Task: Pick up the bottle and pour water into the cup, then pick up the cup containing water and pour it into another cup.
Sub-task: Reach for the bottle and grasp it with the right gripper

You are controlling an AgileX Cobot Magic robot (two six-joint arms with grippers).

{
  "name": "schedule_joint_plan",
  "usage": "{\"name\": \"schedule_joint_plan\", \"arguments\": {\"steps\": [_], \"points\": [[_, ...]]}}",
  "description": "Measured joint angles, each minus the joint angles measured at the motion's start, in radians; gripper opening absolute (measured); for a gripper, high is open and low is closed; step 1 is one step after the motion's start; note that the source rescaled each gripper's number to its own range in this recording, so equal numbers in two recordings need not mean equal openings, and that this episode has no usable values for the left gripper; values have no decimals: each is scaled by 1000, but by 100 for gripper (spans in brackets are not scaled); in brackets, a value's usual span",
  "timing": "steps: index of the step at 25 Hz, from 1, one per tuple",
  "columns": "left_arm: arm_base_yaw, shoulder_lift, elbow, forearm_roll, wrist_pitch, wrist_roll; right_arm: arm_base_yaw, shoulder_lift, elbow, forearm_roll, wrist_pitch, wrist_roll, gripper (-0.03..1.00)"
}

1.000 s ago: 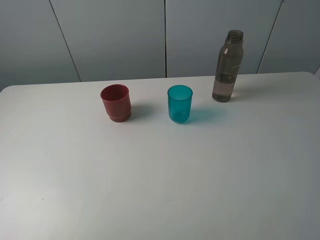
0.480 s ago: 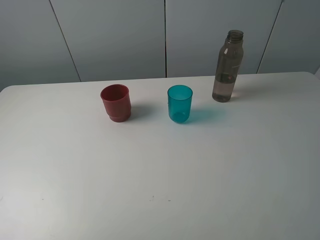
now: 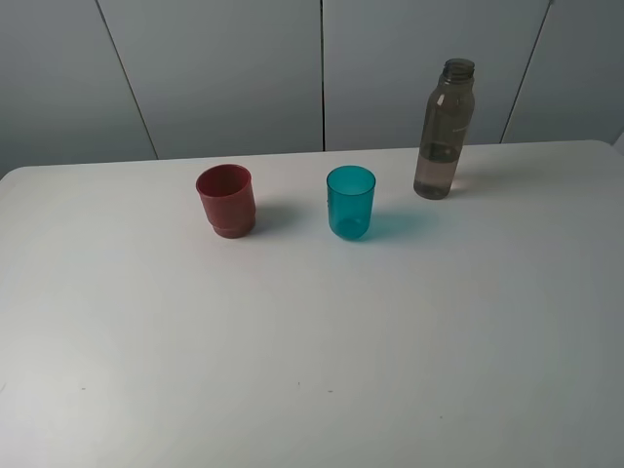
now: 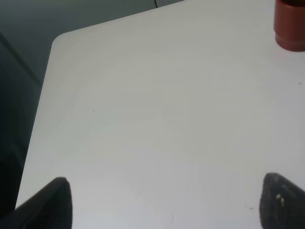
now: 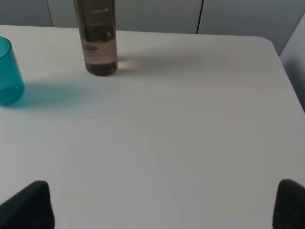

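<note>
Two pincers, both empty: your right gripper (image 5: 159, 205) has its jaws spread as wide as they go with nothing between them, and the left gripper (image 4: 164, 200) is likewise wide open over the white table (image 3: 390, 341). Ahead of the right gripper, well apart from it, the smoky grey-brown bottle (image 5: 97, 43) stands upright near the table's far edge, capless, with water in its lower part. Expect it to be light, bottom-weighted, smooth and a little squeezable, so take it round the straight mid-body, below the shoulder, firmly but without crushing. The teal tumbler (image 3: 351, 202) stands near it toward the middle, the brick-red cup (image 3: 226, 200) beyond that, both upright
</note>
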Motion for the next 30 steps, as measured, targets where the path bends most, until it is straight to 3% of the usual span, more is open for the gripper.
{"name": "schedule_joint_plan", "arguments": {"steps": [8, 19, 26, 30], "points": [[0, 0, 0, 0, 0, 2, 0, 277, -138, 0, -143, 0, 100], [0, 0, 0, 0, 0, 2, 2, 700, -182, 86, -521, 0, 100], [0, 0, 0, 0, 0, 2, 175, 928, -182, 82, -652, -2, 100], [0, 0, 0, 0, 0, 2, 204, 1060, -182, 96, -726, -2, 100]]}}
